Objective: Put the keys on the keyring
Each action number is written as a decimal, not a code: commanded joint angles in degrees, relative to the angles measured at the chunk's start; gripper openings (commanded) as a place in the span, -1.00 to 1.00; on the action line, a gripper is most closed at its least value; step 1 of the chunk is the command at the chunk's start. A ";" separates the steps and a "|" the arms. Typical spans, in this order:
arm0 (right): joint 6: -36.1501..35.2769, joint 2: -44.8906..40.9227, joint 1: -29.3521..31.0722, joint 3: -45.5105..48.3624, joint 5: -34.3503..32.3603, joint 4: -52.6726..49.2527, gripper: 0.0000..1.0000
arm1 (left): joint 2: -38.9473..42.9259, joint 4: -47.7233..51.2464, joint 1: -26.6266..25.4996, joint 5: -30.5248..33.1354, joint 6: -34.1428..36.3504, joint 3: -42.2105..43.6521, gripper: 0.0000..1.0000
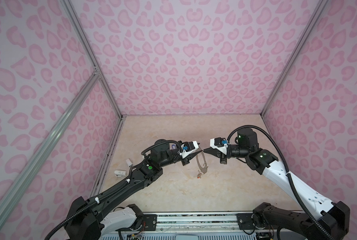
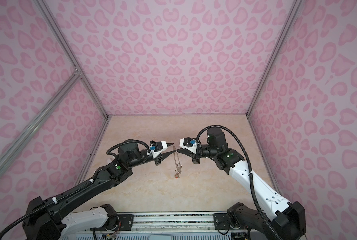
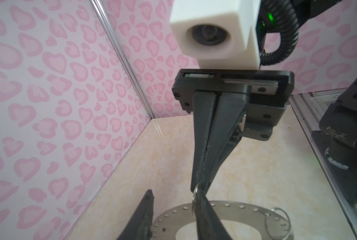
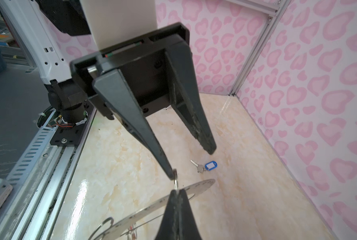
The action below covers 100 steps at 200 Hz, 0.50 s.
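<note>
The keyring (image 3: 235, 209) is held up by its top edge between the two arms, over the middle of the bench (image 1: 173, 135). I cannot tell if its low edge touches the bench.

The right pincer (image 3: 196, 186) is clenched tight on a small ring (image 4: 175, 180) at the rim of the keyring, and it carries the keyring by that. The left pincer (image 1: 201, 147) is released and grasps nothing. One of its fingertips (image 4: 167, 167) touches the same small ring, and the other is well apart from it.

The key with the orange-red tag (image 1: 198, 176) sits at the low end of the keyring. It looks joined on, but it is too small to be sure. The key with the blue tag (image 4: 205, 166) lies flat on the bench beyond the left pincer, and nothing touches it.

So I think one key is done and the blue one is the job next. The left pincer is free, so it looks like the one to take the keyring. It should slip away from the small ring without bumping it. The key is thin and flat, so the fat tag looks easier to pinch. The right pincer needs to keep the keyring steady.
</note>
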<state>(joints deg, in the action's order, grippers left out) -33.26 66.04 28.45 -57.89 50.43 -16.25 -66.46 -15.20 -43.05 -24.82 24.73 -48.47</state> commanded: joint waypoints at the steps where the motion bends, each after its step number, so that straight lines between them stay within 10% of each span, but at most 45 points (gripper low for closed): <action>1: -3.64 0.57 -0.06 -1.23 -2.83 -8.56 -1.00 | -1.31 8.22 -1.44 3.89 5.83 -2.51 -0.31; 100: -4.05 1.91 0.00 -2.44 -2.32 -10.29 -1.00 | -3.83 12.93 -3.20 2.85 8.14 -5.15 -0.53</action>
<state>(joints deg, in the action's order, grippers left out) -37.23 67.83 28.34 -60.10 47.42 -26.68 -69.82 -2.66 -46.19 -21.04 32.03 -52.66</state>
